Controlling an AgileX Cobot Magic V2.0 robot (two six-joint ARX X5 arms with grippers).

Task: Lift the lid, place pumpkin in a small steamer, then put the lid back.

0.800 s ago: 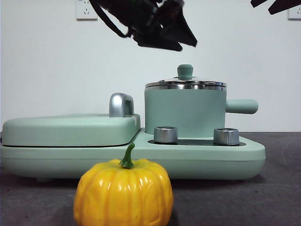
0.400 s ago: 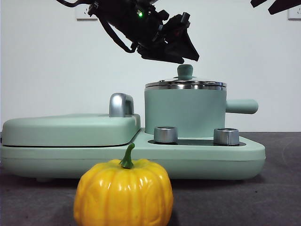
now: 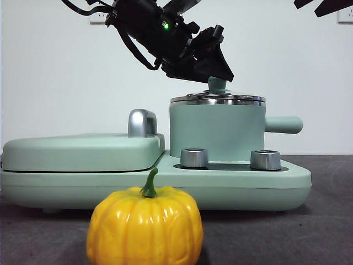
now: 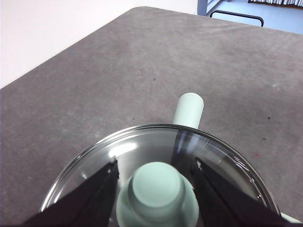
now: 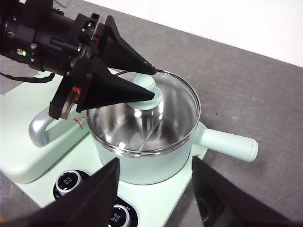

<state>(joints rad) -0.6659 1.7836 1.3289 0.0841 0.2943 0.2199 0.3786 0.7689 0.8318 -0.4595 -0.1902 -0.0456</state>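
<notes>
Across the grey table (image 3: 325, 221) stretches a mint-green cooker base (image 3: 231, 185), with a flat griddle cover (image 3: 83, 152) on its nine o'clock half and a chrome handle (image 3: 142, 122) at that cover's edge. On the three o'clock half stands the small steamer (image 3: 216, 131), its stubby side handle (image 3: 284, 124) pointing to three o'clock, and two steel knobs (image 3: 194, 157) sit before it at six o'clock. The lid (image 5: 156, 124) rests closed on the steamer's rim. From eleven o'clock the left gripper (image 5: 150, 82) reaches down at the lid's mint knob (image 4: 157, 188); its jaws are spread, one on either side of the knob, not pressing it. Nearest the front camera, at six o'clock of the cooker, the pumpkin (image 3: 144, 225) sits on the table, well apart from the steamer. High at one o'clock the right gripper (image 5: 154, 189) waits with jaws about half open.
</notes>
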